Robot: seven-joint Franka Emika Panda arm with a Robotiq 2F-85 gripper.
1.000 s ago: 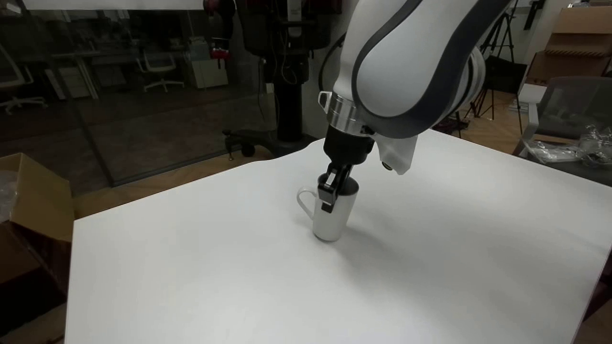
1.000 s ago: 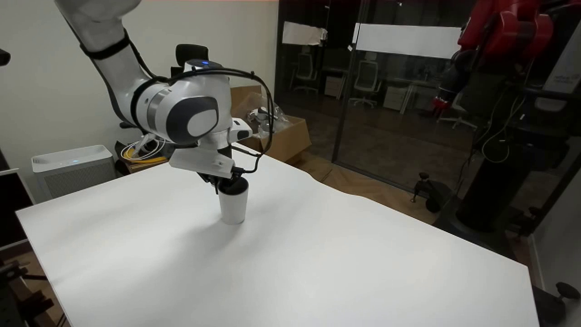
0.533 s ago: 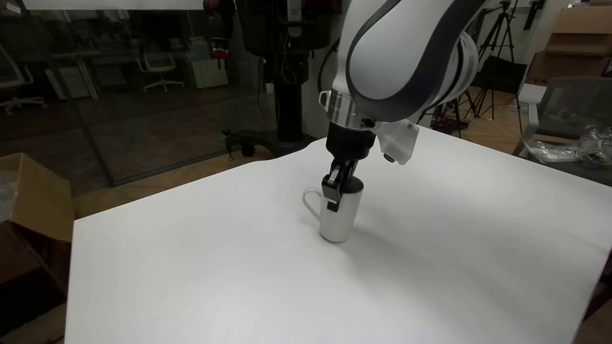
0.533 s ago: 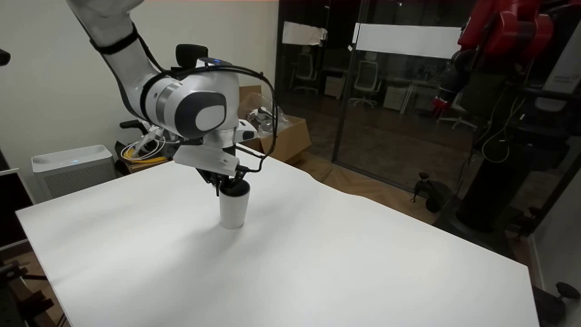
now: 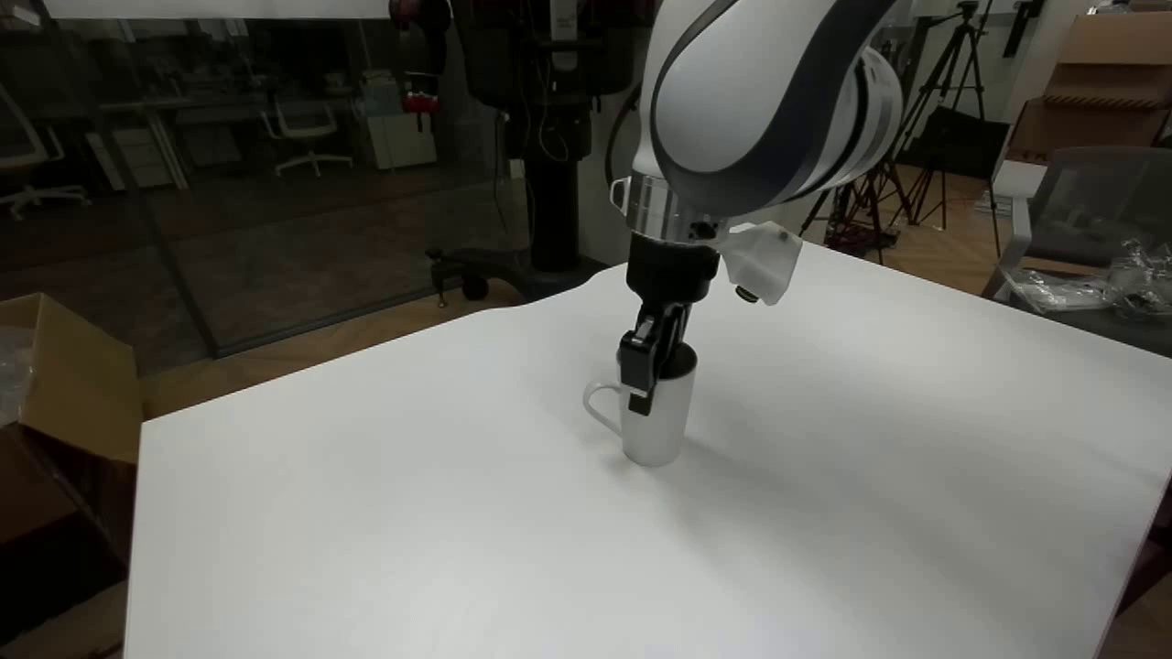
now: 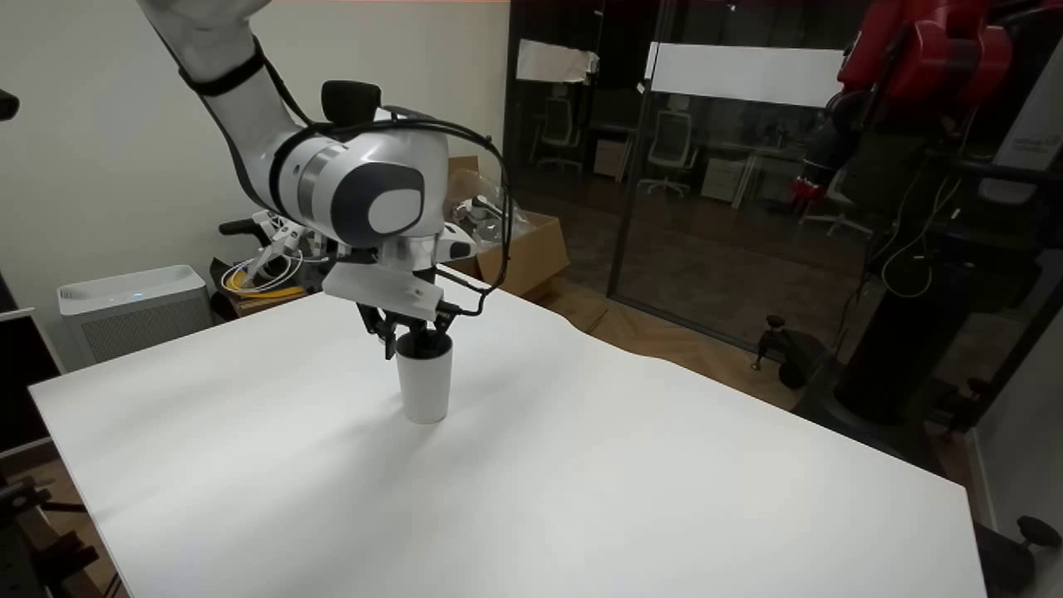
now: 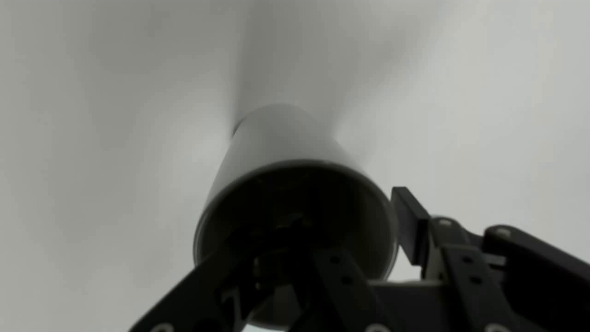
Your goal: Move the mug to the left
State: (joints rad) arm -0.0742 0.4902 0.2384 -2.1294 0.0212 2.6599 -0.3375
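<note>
The white mug stands upright on the white table, with its loop handle pointing left in this exterior view. It also shows in an exterior view, where the handle is hidden. In the wrist view the mug shows its dark inside and rim. My gripper points down over the mug's rim. One finger is inside the mug and the other is outside, close against the wall on the handle's side. The fingers are apart, in an exterior view and in the wrist view; the inner fingertip is mostly hidden in the dark.
The white table extends around the mug; it also shows in an exterior view. A cardboard box stands on the floor past the table edge. A dark robot stand is behind the table.
The mug has shifted slightly right in an exterior view and stands more upright. The gripper's fingers have spread, the outer finger moving off the mug's wall. The arm has moved a little with the mug.
</note>
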